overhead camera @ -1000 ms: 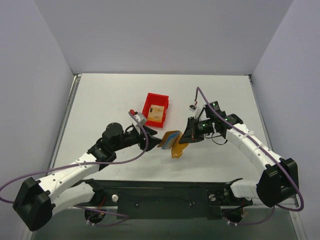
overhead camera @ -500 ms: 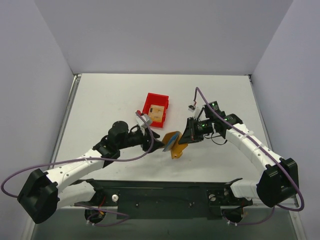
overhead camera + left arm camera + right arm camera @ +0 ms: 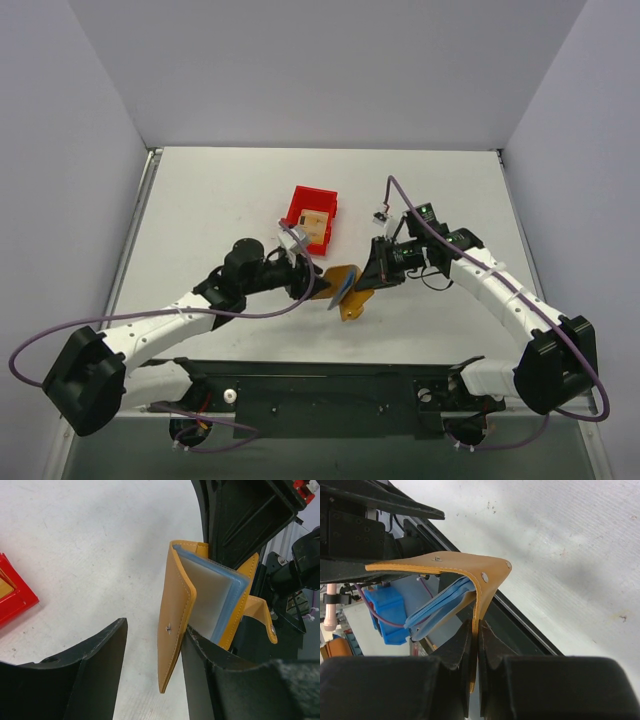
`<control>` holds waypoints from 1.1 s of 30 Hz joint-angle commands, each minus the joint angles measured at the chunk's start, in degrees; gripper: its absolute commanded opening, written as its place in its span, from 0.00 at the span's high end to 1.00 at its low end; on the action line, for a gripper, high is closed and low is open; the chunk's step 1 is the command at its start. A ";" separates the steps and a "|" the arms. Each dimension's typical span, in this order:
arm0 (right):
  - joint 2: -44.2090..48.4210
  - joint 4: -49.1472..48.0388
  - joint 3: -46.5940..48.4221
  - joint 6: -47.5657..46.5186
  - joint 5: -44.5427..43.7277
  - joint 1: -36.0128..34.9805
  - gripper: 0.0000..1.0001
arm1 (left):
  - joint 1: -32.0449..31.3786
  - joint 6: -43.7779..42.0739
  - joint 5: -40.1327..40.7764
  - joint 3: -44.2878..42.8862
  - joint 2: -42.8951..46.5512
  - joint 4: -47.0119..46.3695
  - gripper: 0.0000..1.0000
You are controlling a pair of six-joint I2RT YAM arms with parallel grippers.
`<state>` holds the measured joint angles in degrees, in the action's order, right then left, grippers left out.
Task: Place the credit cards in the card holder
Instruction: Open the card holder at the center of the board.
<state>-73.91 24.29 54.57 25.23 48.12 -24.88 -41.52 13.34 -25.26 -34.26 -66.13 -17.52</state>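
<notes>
Two thin flaps, likely light and floppy: the holder (image 3: 345, 285) sits between the arms, one flap pinched flat in the right gripper (image 3: 474, 630) (grip near the stiffer fold), left gripper (image 3: 150, 650) wide around the other

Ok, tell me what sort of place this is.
Probably a lab robot test cell: a white table walled by plain panels, two arms bolted at its near edge, a red bin and card holder as props.

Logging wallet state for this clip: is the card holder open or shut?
Open. The card holder has its cover flared away from the blue sleeves, with the right gripper pinching one flap.
</notes>
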 commanded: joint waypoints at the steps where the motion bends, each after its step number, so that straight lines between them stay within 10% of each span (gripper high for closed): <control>1: 0.61 0.40 2.48 -1.15 3.38 -0.78 1.00 | -0.93 -1.83 1.43 -3.97 -1.45 -0.77 0.45; 8: 0.00 -0.30 1.95 -1.24 3.92 -0.96 1.00 | -2.08 -1.83 1.70 -4.50 -2.95 0.64 0.74; 12: -1.15 -0.04 1.07 -1.15 0.05 -0.87 0.80 | -2.34 -0.43 2.93 -4.41 -3.04 3.10 1.00; 20: -2.12 4.53 2.12 -1.77 -17.41 -0.96 0.58 | -3.74 7.48 12.50 -4.06 -1.99 12.85 1.00; 33: 2.37 0.15 1.07 3.15 -18.24 -1.13 0.67 | -7.26 34.70 24.46 0.32 -4.53 15.33 1.00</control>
<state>-72.55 26.15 54.57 25.45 28.93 -25.61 -48.60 35.44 -3.38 -36.10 -70.32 2.33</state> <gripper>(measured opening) 0.385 0.044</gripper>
